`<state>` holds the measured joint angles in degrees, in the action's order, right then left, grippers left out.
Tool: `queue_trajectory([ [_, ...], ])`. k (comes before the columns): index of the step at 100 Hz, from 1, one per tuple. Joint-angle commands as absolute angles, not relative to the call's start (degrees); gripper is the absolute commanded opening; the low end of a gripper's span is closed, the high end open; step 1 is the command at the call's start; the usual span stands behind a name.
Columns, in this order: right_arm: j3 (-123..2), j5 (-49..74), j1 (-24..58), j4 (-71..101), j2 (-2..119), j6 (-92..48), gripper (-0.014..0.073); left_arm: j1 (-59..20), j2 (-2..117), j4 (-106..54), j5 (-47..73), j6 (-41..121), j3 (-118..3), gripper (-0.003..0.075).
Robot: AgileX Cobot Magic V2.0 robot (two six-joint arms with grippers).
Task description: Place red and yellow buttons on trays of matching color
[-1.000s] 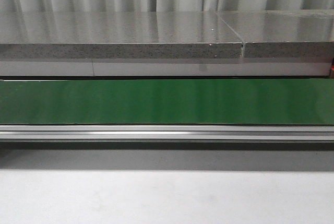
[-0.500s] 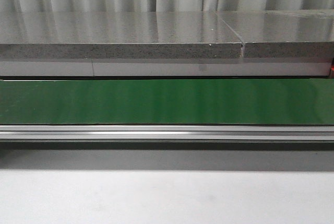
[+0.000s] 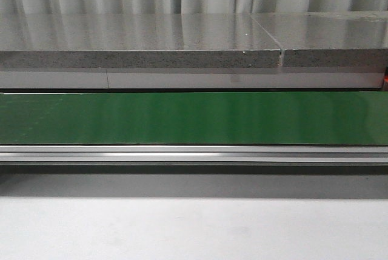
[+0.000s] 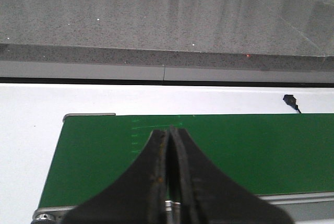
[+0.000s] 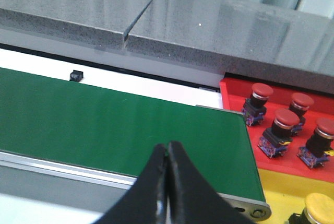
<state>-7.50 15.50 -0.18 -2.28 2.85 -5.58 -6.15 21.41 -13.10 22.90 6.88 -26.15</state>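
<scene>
In the right wrist view, several red buttons (image 5: 276,125) stand on the red tray (image 5: 233,93) past the end of the green conveyor belt (image 5: 104,125). A yellow button (image 5: 318,206) sits on the yellow tray (image 5: 276,190) beside it. My right gripper (image 5: 167,148) is shut and empty over the belt's near edge. My left gripper (image 4: 168,132) is shut and empty above the other end of the belt (image 4: 235,145). The front view shows the bare belt (image 3: 194,117) and neither gripper.
A grey stone counter (image 3: 139,39) runs behind the belt, with a seam (image 5: 141,15) in it. An aluminium rail (image 3: 194,153) edges the belt's front. A small black part (image 4: 290,99) lies on the white surface behind the belt.
</scene>
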Motion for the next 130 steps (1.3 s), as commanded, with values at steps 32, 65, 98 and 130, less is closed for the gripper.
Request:
queue_trajectory([
  [32, 1.04, 0.73, -0.13, -1.69, -1.40, -6.52, -0.0067, -6.55, 21.80, -13.51, 18.80, 7.02, -27.73, -0.0019],
  [65, 0.95, 0.34, -0.13, -1.69, -1.40, -6.47, -0.0067, -6.55, 21.80, -13.51, 18.80, 7.02, -27.73, -0.0019],
  [98, 0.95, 0.34, -0.13, -1.69, -1.40, -6.47, -0.0067, -6.55, 21.80, -13.51, 18.80, 7.02, -27.73, -0.0019],
  [130, 0.95, 0.34, -0.13, -1.69, -1.40, -6.47, -0.0067, -6.55, 21.80, -13.51, 18.80, 7.02, -27.73, -0.0019],
])
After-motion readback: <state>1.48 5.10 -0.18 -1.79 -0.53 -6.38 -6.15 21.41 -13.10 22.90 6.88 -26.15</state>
